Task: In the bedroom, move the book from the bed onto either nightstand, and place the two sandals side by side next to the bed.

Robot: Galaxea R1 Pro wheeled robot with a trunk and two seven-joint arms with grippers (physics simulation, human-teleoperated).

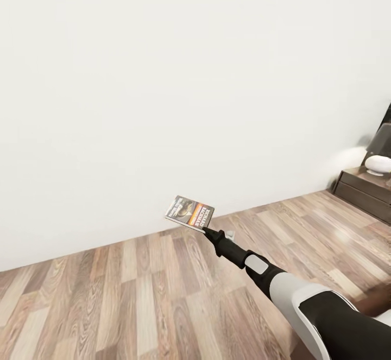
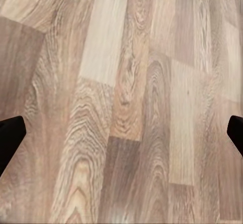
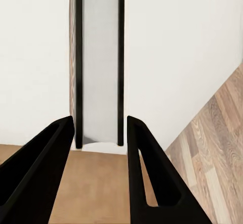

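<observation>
The book (image 1: 189,211) is clamped by one edge in the right gripper (image 1: 205,230), whose jaws are closed on it, and is held out above the wood-plank floor (image 1: 136,295) before the white wall (image 1: 163,77). The nightstand (image 1: 365,189), well apart from the book, stands against that wall and carries a white rounded object (image 1: 378,163). The left gripper (image 2: 121,138) has its jaws spread wide over the floor.
</observation>
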